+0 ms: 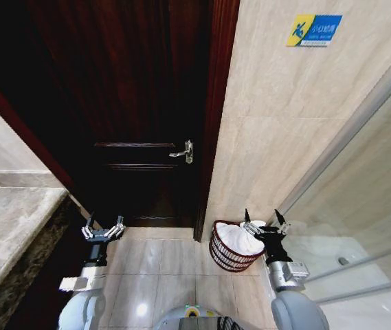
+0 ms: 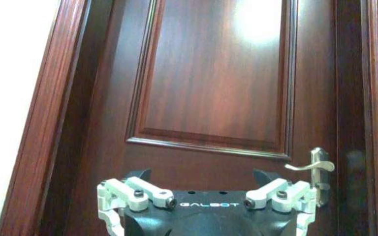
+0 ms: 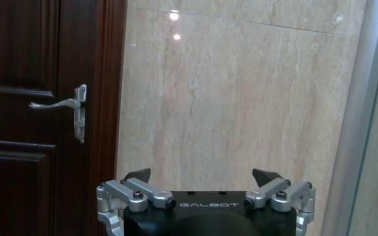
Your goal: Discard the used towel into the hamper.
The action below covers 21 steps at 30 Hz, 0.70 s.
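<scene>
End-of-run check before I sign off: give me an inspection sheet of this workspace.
Surface: glossy beige tiled floor.
Job's things: hamper against the wall right of the door, white towel inside it.
Clutter: nothing seen.
Grippers: left gripper raised before the door, jaws open, empty; right gripper beside the hamper, jaws open, empty.
Cables: nothing seen.
Surroundings: dark wooden door with metal lever handle, stone counter, glass partition, blue-yellow wall sign.

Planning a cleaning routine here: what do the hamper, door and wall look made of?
Hamper: reddish-brown openwork, wicker or wire, hard to tell which.
Door: dark polished wood, judging by its glossy raised panels.
Wall: beige stone-look tile, veined, with visible joints.
</scene>
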Available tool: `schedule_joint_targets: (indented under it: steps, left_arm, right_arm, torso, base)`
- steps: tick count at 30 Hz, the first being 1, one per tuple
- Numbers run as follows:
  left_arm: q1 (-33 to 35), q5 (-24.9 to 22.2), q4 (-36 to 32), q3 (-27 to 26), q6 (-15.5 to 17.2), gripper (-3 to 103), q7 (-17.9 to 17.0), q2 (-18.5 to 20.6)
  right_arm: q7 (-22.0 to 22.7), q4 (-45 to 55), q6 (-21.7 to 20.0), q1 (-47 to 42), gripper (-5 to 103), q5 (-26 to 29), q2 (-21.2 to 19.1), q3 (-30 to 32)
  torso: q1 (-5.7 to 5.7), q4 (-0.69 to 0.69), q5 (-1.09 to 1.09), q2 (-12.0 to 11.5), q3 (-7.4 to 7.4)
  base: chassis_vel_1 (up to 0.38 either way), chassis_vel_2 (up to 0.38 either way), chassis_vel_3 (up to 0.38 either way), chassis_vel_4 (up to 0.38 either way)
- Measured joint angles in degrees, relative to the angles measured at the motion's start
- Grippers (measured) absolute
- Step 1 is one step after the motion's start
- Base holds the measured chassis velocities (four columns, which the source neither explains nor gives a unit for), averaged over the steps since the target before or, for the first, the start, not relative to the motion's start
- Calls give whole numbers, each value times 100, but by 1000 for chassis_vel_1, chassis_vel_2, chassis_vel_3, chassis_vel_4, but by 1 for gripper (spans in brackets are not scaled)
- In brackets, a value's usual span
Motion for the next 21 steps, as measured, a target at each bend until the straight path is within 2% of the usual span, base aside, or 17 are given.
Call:
schedule_joint_targets:
  steps: [21]
  left_arm:
    - [-26, 19, -27, -12, 63, 100, -12, -32]
  right_arm:
    - [22, -8, -1, -59, 100, -69, 3, -8]
  torso:
    - [0, 0, 0, -2, -1]
  base:
    - [0, 0, 0, 0]
